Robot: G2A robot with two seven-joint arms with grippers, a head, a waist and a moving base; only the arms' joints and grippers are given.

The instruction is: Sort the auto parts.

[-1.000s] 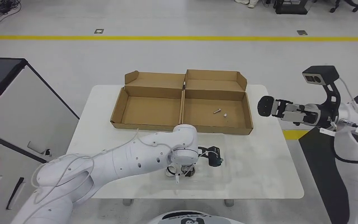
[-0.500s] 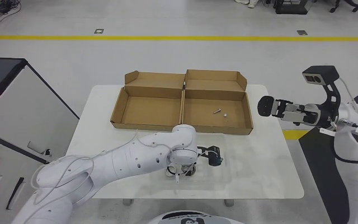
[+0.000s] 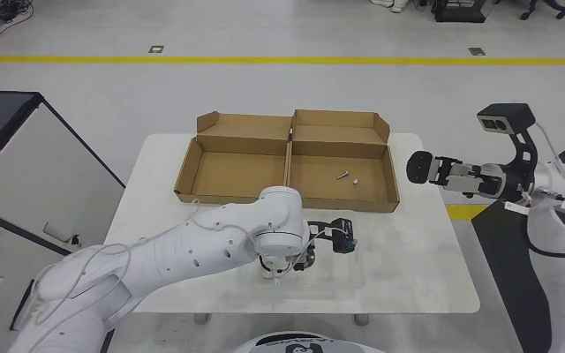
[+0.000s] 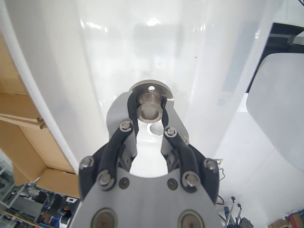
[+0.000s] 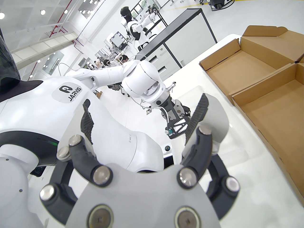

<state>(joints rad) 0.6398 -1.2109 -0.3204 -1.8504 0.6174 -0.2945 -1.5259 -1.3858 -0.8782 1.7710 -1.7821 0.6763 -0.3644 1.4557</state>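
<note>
Two shallow cardboard boxes sit side by side along the far part of the white table (image 3: 424,265), their lids folded back. The box on the robot's left (image 3: 238,175) butts against the box on its right (image 3: 313,181). The right one holds a small bolt (image 3: 342,175) and, just beside it, a tiny pale piece (image 3: 355,180) too small to make out.

Nearer the robot, in front of the right box, a clear plastic tray (image 4: 201,48) lies on the table. The left gripper (image 4: 149,110) is over that tray, pointing almost straight down. Its black fingers (image 4: 131,112) are clamped on either side of the sleeve of a metal bushing (image 4: 152,88), which has a round flange with a small hole in it. Whether the bushing touches the tray floor I cannot tell.

The right gripper (image 5: 144,102) hangs out past the table's right edge, well apart from the boxes. It faces back toward the table with its ribbed fingers (image 5: 198,112) spread wide.
</note>
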